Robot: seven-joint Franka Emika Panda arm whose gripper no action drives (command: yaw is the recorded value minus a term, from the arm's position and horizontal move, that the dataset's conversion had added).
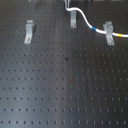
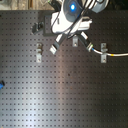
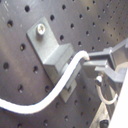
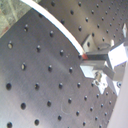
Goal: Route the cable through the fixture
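Observation:
The cable (image 1: 86,21) is a thin white cord with a blue band (image 1: 96,29) and a yellow band (image 1: 120,35). In the first exterior view it curves from the top edge past the middle fixture (image 1: 73,19), crosses the right fixture (image 1: 108,33) and leaves at the first exterior view's right. My gripper (image 3: 89,64) is shut on the cable, right beside a grey bracket fixture (image 3: 50,45). The cable lies across the bracket's front lip; I cannot tell whether it sits in the slot. The second wrist view shows the gripper (image 4: 87,56) holding the cord (image 4: 60,27).
A third fixture (image 1: 29,31) stands alone toward the first exterior view's left. The black perforated board (image 1: 60,85) carries all three. In the second exterior view the arm (image 2: 72,17) hangs over the middle fixture (image 2: 75,42), and a small blue object (image 2: 1,84) lies at the left edge.

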